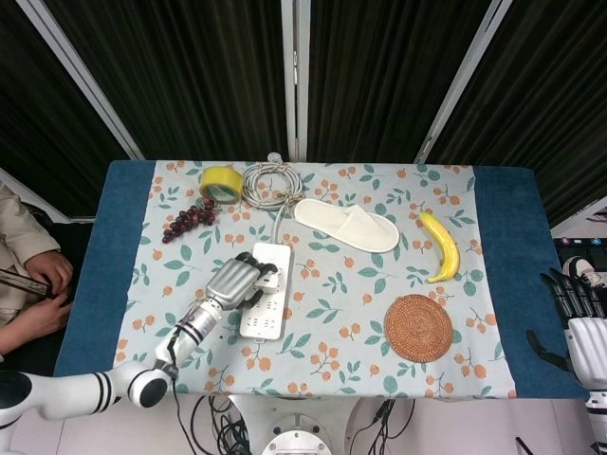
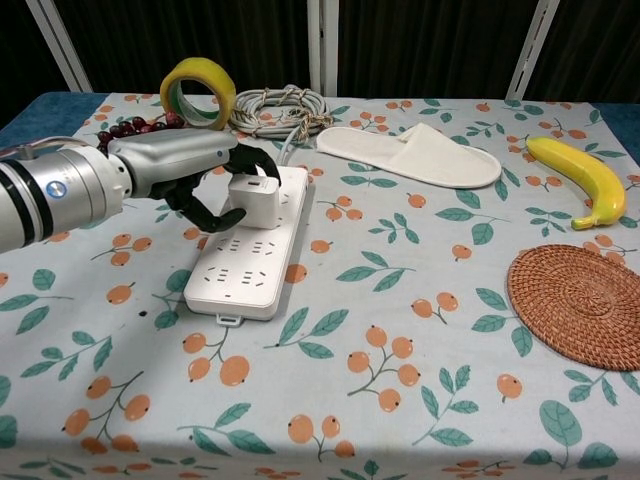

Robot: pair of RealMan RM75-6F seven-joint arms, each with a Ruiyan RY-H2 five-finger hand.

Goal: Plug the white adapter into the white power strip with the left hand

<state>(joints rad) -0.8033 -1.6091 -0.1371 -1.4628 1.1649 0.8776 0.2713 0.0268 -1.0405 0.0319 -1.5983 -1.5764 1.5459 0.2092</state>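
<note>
The white power strip (image 2: 252,258) (image 1: 266,308) lies lengthwise on the flowered cloth, left of centre. A white adapter (image 2: 252,201) (image 1: 266,278) stands on the strip's far half, and my left hand (image 2: 190,170) (image 1: 233,282) grips it from the left with dark fingers curled around its sides. Whether its prongs sit in the sockets is hidden. My right hand (image 1: 577,320) hangs off the table's right edge, fingers apart, holding nothing.
The strip's coiled cable (image 2: 280,107) lies at the back beside a yellow tape roll (image 2: 197,88) and grapes (image 1: 188,219). A white slipper (image 2: 412,154), a banana (image 2: 581,178) and a woven coaster (image 2: 582,304) occupy the right half. A person's hands (image 1: 33,284) show at far left.
</note>
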